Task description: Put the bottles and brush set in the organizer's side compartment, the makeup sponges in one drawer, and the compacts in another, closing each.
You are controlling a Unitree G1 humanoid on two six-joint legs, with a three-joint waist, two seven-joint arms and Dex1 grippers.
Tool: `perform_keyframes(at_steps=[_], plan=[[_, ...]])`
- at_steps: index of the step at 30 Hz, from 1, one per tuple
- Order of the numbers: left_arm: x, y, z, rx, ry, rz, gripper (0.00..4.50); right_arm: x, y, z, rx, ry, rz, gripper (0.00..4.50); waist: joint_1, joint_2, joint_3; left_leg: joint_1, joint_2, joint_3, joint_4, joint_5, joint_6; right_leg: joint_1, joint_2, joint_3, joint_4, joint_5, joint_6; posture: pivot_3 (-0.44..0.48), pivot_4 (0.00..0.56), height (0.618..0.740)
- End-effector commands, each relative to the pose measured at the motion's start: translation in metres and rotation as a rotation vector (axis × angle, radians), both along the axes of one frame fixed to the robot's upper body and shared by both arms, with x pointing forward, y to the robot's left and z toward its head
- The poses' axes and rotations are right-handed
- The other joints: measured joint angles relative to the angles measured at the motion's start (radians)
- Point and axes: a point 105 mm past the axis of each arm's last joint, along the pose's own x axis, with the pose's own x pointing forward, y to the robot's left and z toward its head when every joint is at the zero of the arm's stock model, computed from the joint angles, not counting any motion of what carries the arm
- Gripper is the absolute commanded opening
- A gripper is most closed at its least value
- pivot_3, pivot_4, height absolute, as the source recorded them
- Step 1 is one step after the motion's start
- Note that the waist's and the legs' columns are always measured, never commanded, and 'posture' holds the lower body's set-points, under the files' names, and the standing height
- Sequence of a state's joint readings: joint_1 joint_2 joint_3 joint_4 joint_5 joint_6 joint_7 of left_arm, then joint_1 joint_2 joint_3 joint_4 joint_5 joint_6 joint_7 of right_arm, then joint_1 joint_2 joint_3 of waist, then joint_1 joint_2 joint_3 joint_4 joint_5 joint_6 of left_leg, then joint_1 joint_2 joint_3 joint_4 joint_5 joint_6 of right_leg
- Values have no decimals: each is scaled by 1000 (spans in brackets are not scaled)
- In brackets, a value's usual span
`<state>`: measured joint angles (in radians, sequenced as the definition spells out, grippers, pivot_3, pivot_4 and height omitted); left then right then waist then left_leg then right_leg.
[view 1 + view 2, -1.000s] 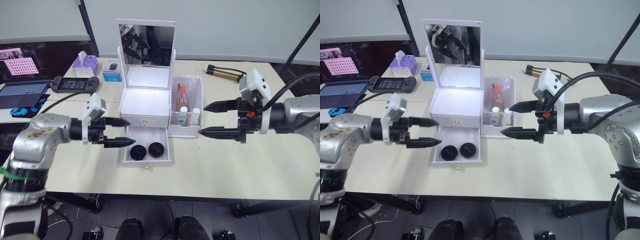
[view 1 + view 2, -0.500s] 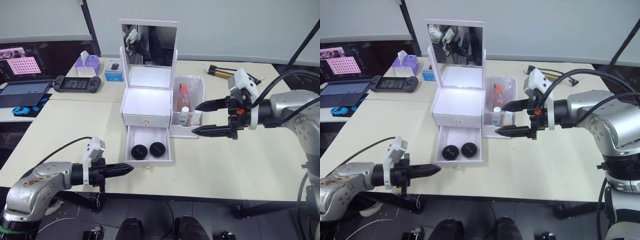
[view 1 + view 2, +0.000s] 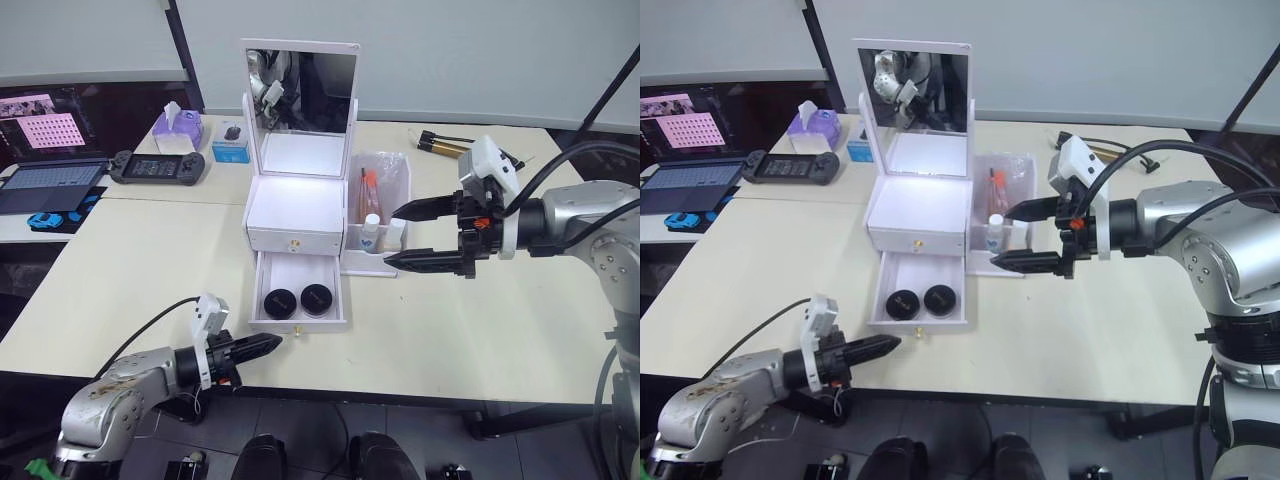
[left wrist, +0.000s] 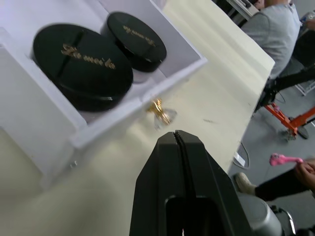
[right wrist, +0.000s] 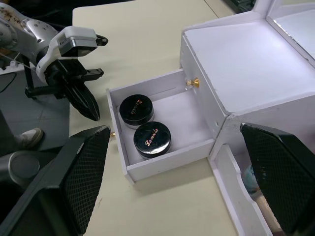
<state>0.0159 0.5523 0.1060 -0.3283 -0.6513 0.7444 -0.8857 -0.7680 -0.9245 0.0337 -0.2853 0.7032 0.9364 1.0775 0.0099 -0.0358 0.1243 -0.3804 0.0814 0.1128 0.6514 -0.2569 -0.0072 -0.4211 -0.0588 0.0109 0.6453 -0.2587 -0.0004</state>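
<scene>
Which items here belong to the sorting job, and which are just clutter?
Job: organizer; open lower drawer with two black compacts; side compartment with bottles and brush set.
Clutter: tissue box, game controller, laptop, gold-and-black pump.

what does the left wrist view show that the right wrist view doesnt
Only the left wrist view: a seated person past the table edge and the left claw shut, close in front of the gold knob. Only the right wrist view: the closed upper drawer, the organizer's flat top and the right claw's open fingers. Both: the open lower drawer with two black jars.
</scene>
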Motion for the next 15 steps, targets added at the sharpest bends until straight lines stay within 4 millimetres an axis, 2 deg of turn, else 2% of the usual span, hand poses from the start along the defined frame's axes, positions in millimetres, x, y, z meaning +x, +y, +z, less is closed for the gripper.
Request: perform_keyframes(at_steps=[1,4,10,15], plan=[[20,7,5,11,-60,82,18,-6,-3,11,7,-43,-9,4500,-1,0,0,0,0,0,0,0,0,0,0,0,0,0,0,0,150,725],[36,9,13,3,-102,128,18,-8,-5,11,11,-44,-21,4500,1,0,0,0,0,0,0,0,0,0,0,0,0,0,0,0,150,725],[50,4,21,27,-130,92,18,-10,-6,11,15,-44,-35,4500,-1,0,0,0,0,-1,0,0,0,0,0,0,0,0,0,0,150,725],[81,10,33,30,-197,178,18,-10,-6,11,20,-47,-46,4500,1,0,0,-1,0,0,1,0,0,0,0,-1,0,0,0,0,150,725]])
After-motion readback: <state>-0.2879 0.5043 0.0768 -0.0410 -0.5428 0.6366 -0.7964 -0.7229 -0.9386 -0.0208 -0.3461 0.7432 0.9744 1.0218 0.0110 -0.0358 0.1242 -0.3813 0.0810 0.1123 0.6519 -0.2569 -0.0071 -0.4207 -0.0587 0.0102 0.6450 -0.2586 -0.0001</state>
